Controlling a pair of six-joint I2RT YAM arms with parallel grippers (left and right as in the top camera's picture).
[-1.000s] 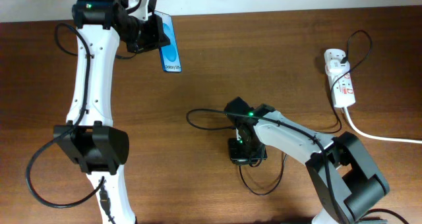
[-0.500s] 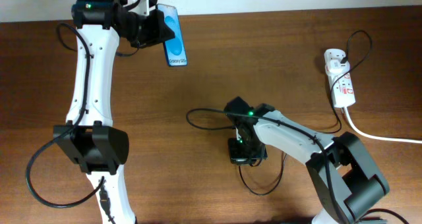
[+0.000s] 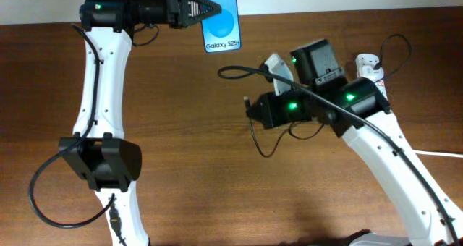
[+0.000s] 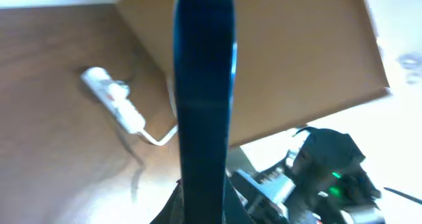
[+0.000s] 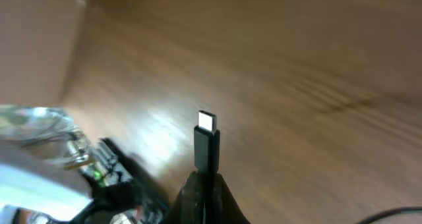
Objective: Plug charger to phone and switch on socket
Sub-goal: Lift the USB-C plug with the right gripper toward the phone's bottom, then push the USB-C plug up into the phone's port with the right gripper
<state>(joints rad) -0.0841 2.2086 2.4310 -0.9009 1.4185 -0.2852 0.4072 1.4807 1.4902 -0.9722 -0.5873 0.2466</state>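
My left gripper [image 3: 205, 9] is shut on the phone [image 3: 221, 22] and holds it in the air at the back of the table, blue screen up. In the left wrist view the phone [image 4: 204, 99] shows edge-on, rising from between the fingers. Lifted above the table, my right gripper [image 3: 251, 105] is shut on the charger's black plug [image 5: 206, 145], whose metal tip sticks out past the fingers. The charger's thin cable [image 3: 260, 141] hangs in loops under the arm. My right arm hides most of the socket [image 3: 364, 61]; it also shows in the left wrist view [image 4: 112, 99].
The socket's thick white cord [image 3: 434, 153] runs off to the right edge. The brown table [image 3: 181, 166] ends at a pale wall along the back. My left arm's base [image 3: 101, 163] stands at front left.
The left gripper has raised the phone and swung it to the right. The right gripper has closed on the charger plug and lifted it off the table, up and toward the back.
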